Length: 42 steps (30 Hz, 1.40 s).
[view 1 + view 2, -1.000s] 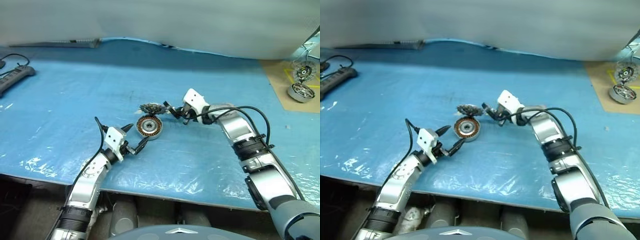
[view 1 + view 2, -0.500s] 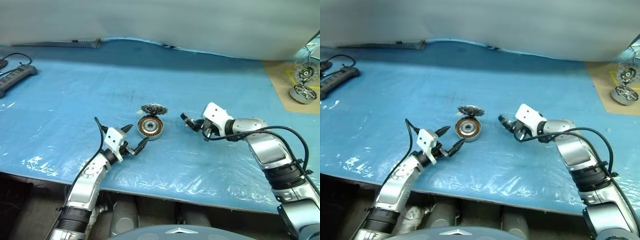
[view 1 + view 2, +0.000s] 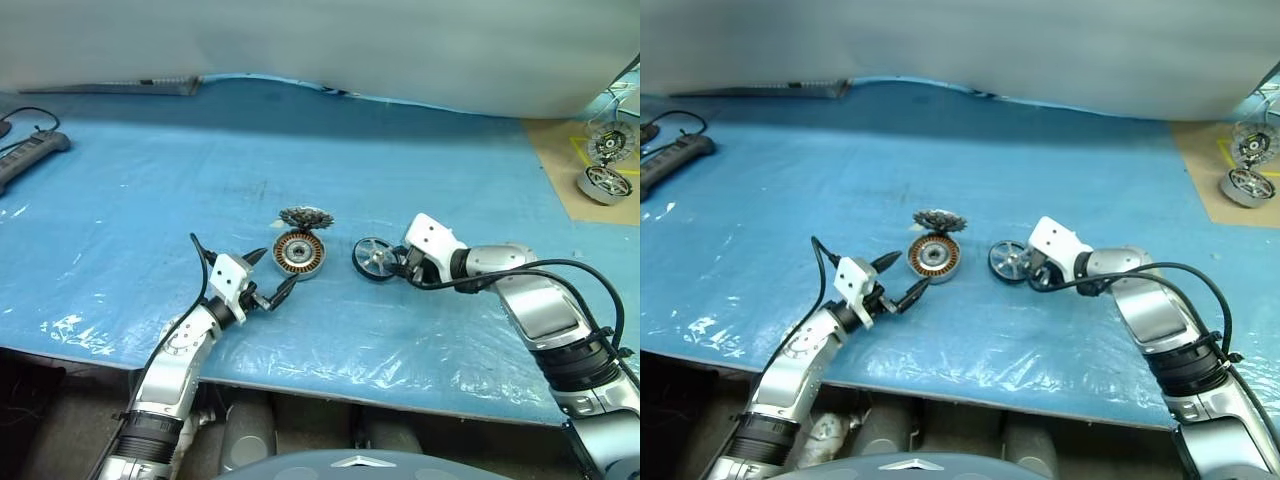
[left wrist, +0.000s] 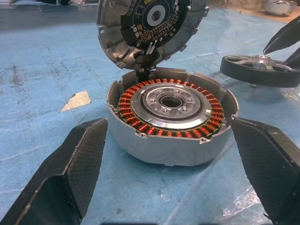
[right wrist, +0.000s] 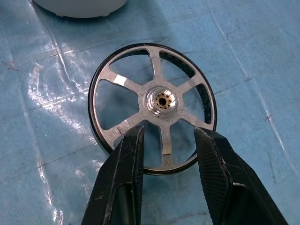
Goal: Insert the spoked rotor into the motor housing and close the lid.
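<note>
The motor housing, a silver ring of copper windings, sits mid-table on the blue mat. Its toothed lid stands tilted up at the housing's far edge, showing a black circuit face. My left gripper is open, its fingers spread wide just in front of the housing without touching it. The spoked rotor, black-rimmed with silver spokes, lies flat on the mat to the right of the housing. My right gripper hovers over the rotor's near rim. Its fingers are apart, either side of one spoke.
A brown board at the far right carries two other round motor parts. A dark power strip with its cable lies at the far left. The table's front edge runs close below both arms.
My right arm has pulled back and to the right, away from the lid. The rotor now lies flat on the mat and the right fingers have parted. The left arm stayed still.
</note>
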Each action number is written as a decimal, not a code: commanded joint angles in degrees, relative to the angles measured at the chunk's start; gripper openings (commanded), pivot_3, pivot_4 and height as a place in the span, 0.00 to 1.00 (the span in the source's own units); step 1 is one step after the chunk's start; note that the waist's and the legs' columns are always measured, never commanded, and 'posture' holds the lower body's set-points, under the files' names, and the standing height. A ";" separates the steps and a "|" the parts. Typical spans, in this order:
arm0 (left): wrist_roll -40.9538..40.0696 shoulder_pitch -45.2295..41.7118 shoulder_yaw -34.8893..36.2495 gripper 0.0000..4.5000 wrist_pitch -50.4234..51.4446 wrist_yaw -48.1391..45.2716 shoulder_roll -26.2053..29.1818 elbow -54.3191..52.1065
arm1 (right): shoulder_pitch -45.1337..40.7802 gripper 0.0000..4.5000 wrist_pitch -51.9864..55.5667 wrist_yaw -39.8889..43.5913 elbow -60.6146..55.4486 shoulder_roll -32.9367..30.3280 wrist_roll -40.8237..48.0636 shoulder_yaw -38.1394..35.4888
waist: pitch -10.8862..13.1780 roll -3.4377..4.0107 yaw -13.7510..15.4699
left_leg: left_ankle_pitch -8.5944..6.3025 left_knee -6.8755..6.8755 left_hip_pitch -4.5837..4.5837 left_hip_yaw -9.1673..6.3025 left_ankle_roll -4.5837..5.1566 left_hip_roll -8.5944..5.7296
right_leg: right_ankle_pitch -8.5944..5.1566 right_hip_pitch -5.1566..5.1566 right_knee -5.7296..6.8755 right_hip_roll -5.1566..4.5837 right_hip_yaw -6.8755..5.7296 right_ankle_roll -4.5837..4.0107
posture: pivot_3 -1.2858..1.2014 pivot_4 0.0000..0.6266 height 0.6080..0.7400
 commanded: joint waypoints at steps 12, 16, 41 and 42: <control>-0.38 -0.34 0.40 1.00 -0.79 0.11 -0.04 -0.94 | -4.88 0.40 -3.10 3.24 2.07 -1.83 2.60 -1.99 | 0.00 0.00 -0.05 | 0.00 0.01 -0.01 0.01 0.01 0.00 | 0.00 -0.01 0.01 0.00 0.00 0.00 | 0.52 0.24 1.00; -0.24 -0.09 0.39 1.00 -0.89 0.31 -0.08 -1.13 | -6.03 0.40 3.69 1.00 0.87 1.16 5.16 -2.88 | 0.00 0.00 -0.04 | 0.00 0.02 0.00 0.02 0.01 0.01 | 0.00 0.00 0.03 0.01 0.00 0.00 | 0.52 0.24 1.00; 0.45 -0.28 -0.77 1.00 -1.67 0.82 -1.18 -0.47 | -7.47 0.53 9.14 -3.34 -0.98 1.39 7.61 2.73 | 0.00 0.00 0.05 | 0.03 0.02 -0.01 0.01 -0.06 0.00 | 0.12 -0.01 0.03 0.00 0.00 0.21 | 0.52 0.24 1.00; 0.54 -0.15 -0.81 1.00 -1.76 0.92 -1.25 -0.51 | -7.87 0.58 8.38 -3.22 -0.28 1.24 7.31 2.85 | 0.00 0.00 0.05 | 0.03 0.02 -0.01 0.01 -0.06 0.00 | 0.12 0.00 0.03 0.00 0.00 0.21 | 0.52 0.24 1.00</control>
